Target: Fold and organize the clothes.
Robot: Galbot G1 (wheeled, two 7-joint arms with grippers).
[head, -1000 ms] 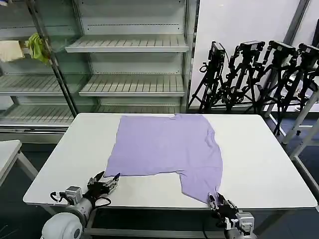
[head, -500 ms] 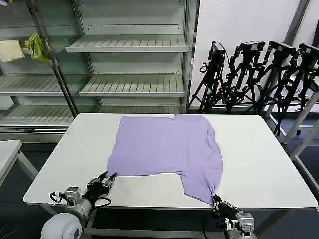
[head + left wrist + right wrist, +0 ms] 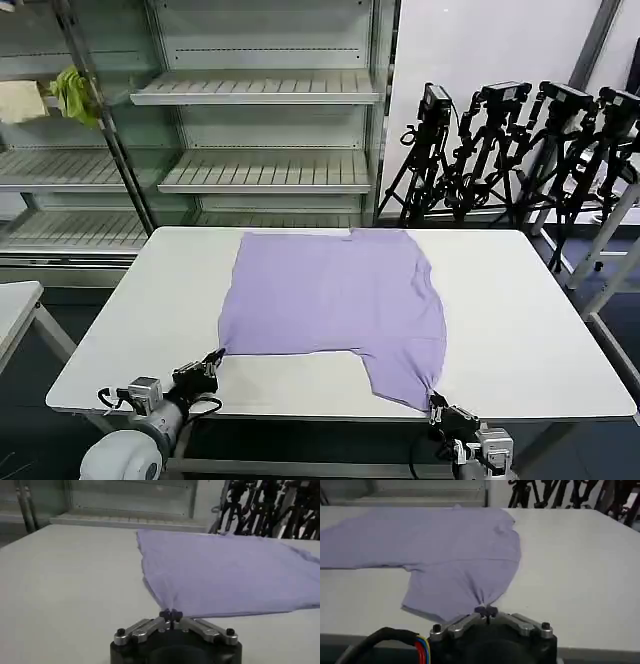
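The lavender T-shirt [image 3: 335, 300] lay spread on the white table [image 3: 520, 330], its far edge near the table's far side and one sleeve trailing toward the near right. The left gripper [image 3: 213, 361] sat at the near left, fingers pinched tight together on the shirt's near-left corner; the right gripper [image 3: 438, 405] had its fingers clamped just as tightly on the tip of the near-right sleeve, right at the table's near edge. The risk, as I judged it: both holds were on tiny tips of soft cloth, so any uneven pull could slip a corner free or drag the whole shirt askew, and the right pinch sat so near the edge that the sleeve could fall off the table if released. The head view gave the overall layout, the shelves [image 3: 265, 130] and tripods [image 3: 520, 150] beyond, and showed both grips. The left wrist view showed fabric puckering into the closed fingertips [image 3: 170, 615]; the right wrist view showed the sleeve gathered to a point at its fingertips [image 3: 487, 611].
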